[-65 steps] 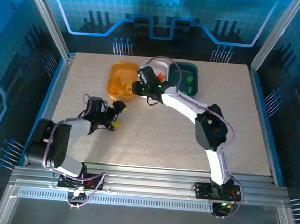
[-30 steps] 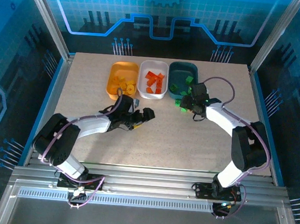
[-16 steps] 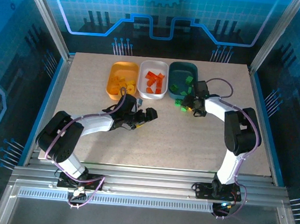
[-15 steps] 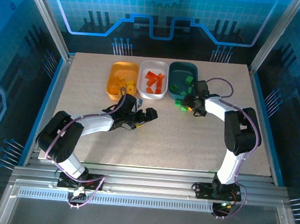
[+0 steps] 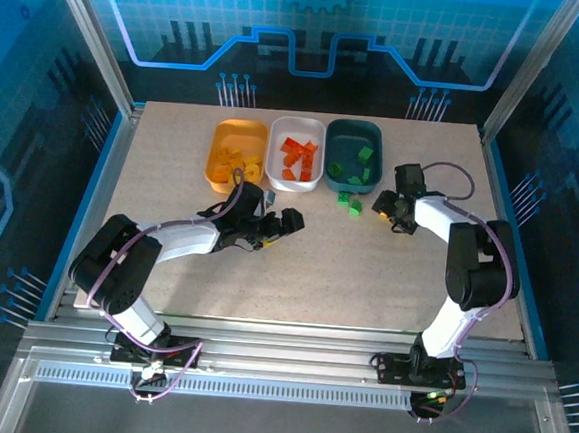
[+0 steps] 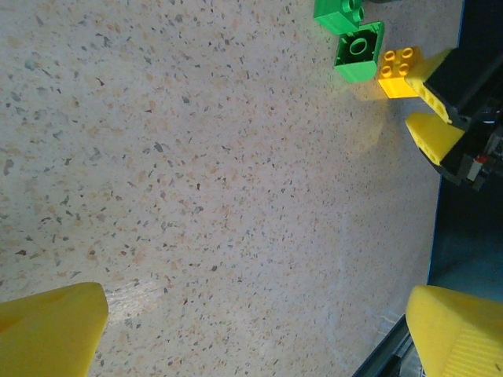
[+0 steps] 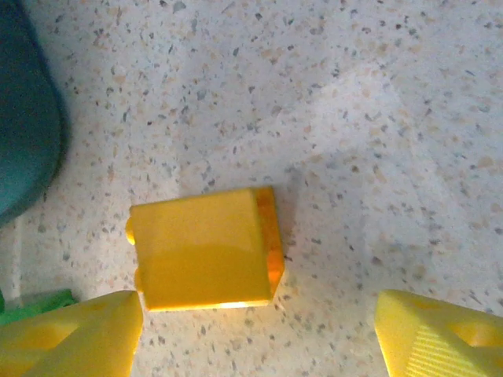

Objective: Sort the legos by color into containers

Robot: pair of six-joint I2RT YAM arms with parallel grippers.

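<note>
Right hand (image 5: 380,210) has shifted right, off the two small green plastic bricks (image 5: 348,201) and onto a small yellow plastic brick (image 7: 204,250); left arm is now still. Left to right: left hand (image 5: 282,228) is wide open and empty, hovering over bare speckled beige surface (image 5: 172,177) just in front of the white plastic tray (image 5: 271,155). The tray row runs orange-yellow rounded plastic tray (image 5: 212,155) with yellow pieces in it, then the white one with orange-red pieces, then the dark teal plastic tray (image 5: 356,125) with green ones. The green bricks lie loose on the surface just in front of the teal tray. The yellow brick sits just right of them, between the right hand's fingers, jaws apart and not clamped yet. In the wrist view the brick is off-centre, close against the finger (image 7: 78,334) on the teal-tray side, with a clear gap to the other. I'd nudge the hand to centre it first, so the close lands square on the studded face and the underside and doesn't skid or twist it. Then lift straight up before traversing. Watch-outs: a green brick is right beside that near finger and easy to knock. The orange-yellow tray is at the far left of the row, so the carry probably crosses two trays and the parked left hand. Go high.
</note>
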